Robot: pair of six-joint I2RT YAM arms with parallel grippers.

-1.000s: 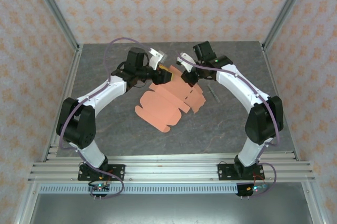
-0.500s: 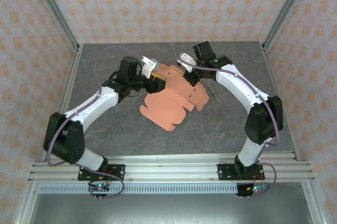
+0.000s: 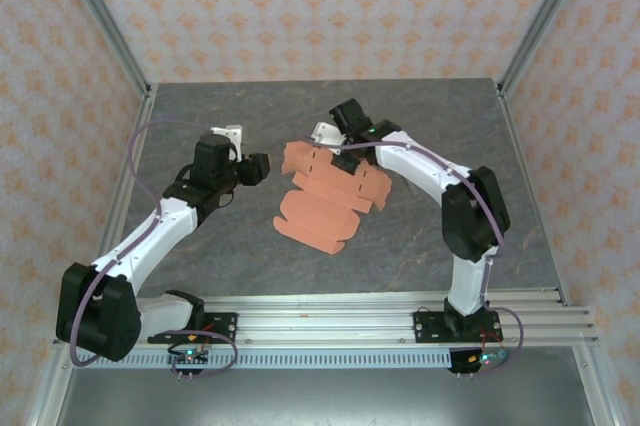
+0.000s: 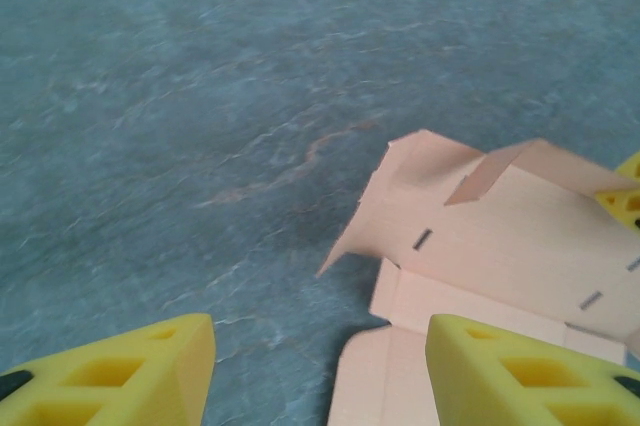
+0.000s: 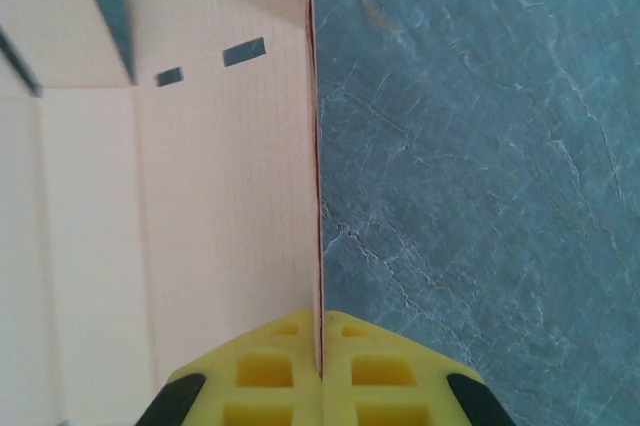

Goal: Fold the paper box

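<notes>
Set near the middle of the grey stone-patterned table (image 3: 470,126), a little above centre in the top view: the paper box (image 3: 325,201), a salmon-orange die-cut sheet of thin card. Not yet closed into a container; mostly flat on the table, with creases, small slots and tabs showing, and with nothing lying on it or in it. Long axis running roughly from the lower left of the frame up toward the upper right. Rounded flaps at the lower left end, notched tabs along the right edge, a pointed flap at the upper left.

Right gripper (image 3: 338,154) at the upper edge of the sheet, pressed together on card. In the right wrist view, yellow fingertips (image 5: 265,366) closed on a thin panel of the paper box (image 5: 210,196) standing upright on edge, seen as a vertical line up the middle of the frame, with the rest of the sheet spread to the left of it and bare table to the right.

Left gripper (image 3: 262,168) left of the sheet and apart from it, pointing toward it. In the left wrist view, left gripper (image 4: 318,346) spread wide, gripping nothing, with the paper box (image 4: 500,246) at the lower right of the frame and a raised flap at its far end.
</notes>
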